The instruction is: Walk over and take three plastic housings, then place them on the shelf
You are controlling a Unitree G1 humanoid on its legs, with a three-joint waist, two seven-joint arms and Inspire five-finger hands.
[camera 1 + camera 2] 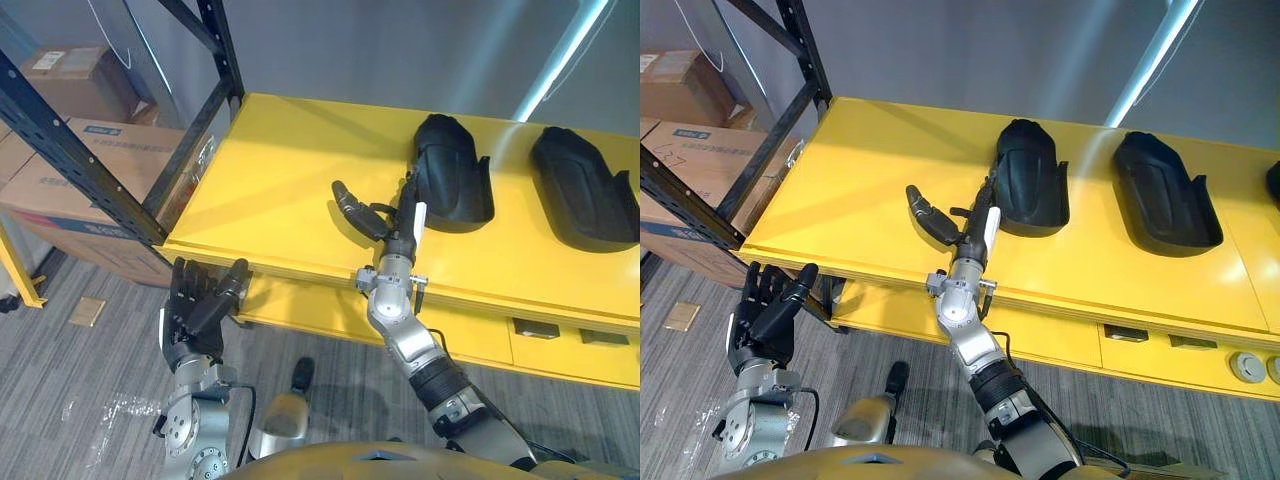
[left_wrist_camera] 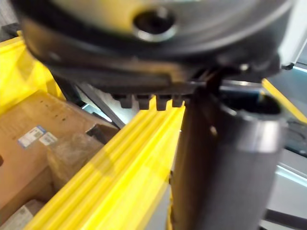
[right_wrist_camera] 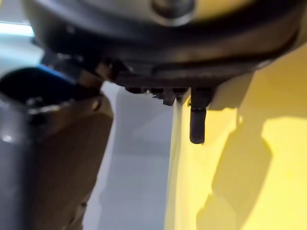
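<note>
The right hand [image 1: 405, 225] lies open alongside the nearest housing [image 1: 452, 172].
Closest in, the left hand [image 1: 195, 305] hangs relaxed and empty below the yellow surface [image 1: 280, 170]. Beyond it, the right hand's straight fingers run alongside the nearest housing, just to its left. A second housing [image 1: 585, 190] lies farther right.

Stacked cardboard boxes [image 1: 45, 200] sit behind a black rack frame [image 1: 90, 167].

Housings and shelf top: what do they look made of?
Left housing and right housing: likely moulded plastic, matt black, smooth curved shells with only dull highlights. Shelf top: probably painted sheet metal, glossy yellow, with a stepped front lip and a faint sheen.
</note>
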